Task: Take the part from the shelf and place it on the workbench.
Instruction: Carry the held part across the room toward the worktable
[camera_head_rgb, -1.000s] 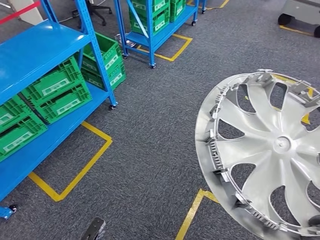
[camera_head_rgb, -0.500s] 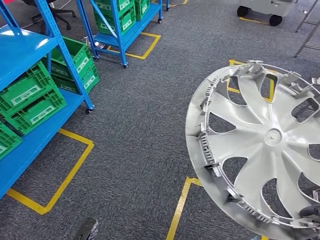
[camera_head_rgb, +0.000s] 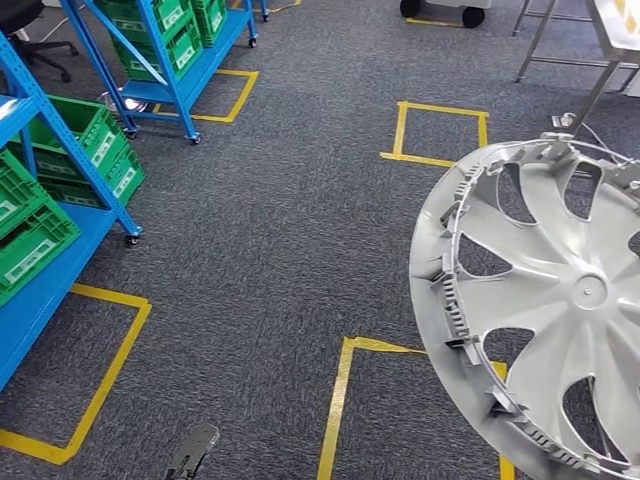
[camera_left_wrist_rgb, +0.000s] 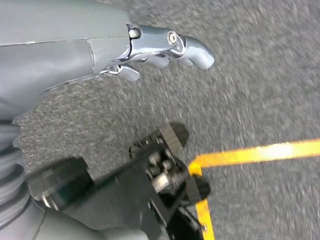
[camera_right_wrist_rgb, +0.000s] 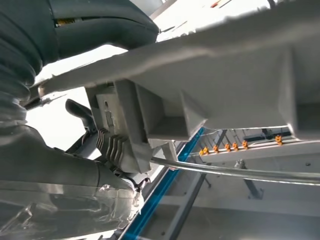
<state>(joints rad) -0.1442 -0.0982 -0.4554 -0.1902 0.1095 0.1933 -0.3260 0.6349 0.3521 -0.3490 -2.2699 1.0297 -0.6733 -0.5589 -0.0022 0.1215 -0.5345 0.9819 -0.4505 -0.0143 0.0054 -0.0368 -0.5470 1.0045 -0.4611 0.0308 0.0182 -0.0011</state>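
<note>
One silver spoked plastic wheel cover (camera_head_rgb: 558, 300), two blue metal shelving racks (camera_head_rgb: 45, 270), and four yellow taped floor squares (camera_head_rgb: 441, 132) are visible.

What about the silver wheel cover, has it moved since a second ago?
Yes: the wheel cover has swung right, away from the blue shelf, as the robot turned.

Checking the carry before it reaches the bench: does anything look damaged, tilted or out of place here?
Nothing stands out. The silver wheel cover shows no visible damage and is carried tilted, inner side up. Green crates sit on the blue shelf.
</note>
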